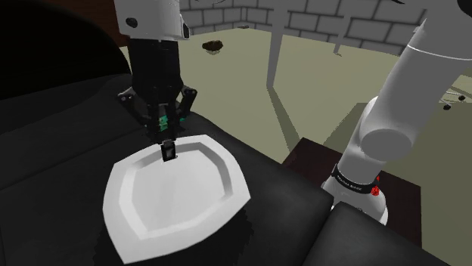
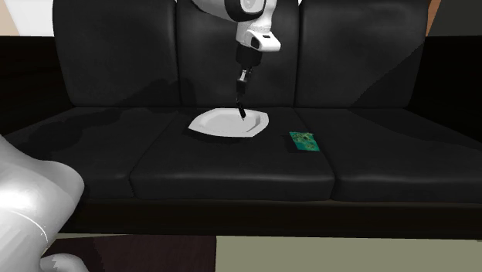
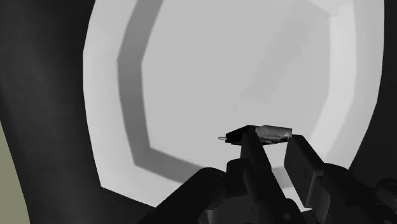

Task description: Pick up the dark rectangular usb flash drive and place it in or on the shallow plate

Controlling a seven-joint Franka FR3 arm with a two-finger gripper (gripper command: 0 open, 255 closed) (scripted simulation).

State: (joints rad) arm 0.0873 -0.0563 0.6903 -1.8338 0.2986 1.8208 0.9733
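Transport stage, late. The gripper [image 1: 168, 143] is clenched on the USB drive [image 1: 169, 153], which hangs from the fingertips over the white plate [image 1: 178, 202] on the black sofa [image 1: 68, 128]. In the second exterior view the drive [image 2: 243, 113] sits above the far part of the plate [image 2: 216, 124]; whether its lower end touches the plate cannot be told. In the wrist view the drive [image 3: 264, 132] is clasped between the two fingers of the gripper [image 3: 273, 144], with the plate [image 3: 222, 63] directly behind it. Judged progress: pick-up and carry are done; lowering, release and withdrawal remain. Orientation: the long axis runs roughly along the fingers, close to upright with a slight tilt, the free end pointing down at the plate. Which end carries the connector cannot be told. A green flat object [image 2: 304, 141] lies apart on the seat.
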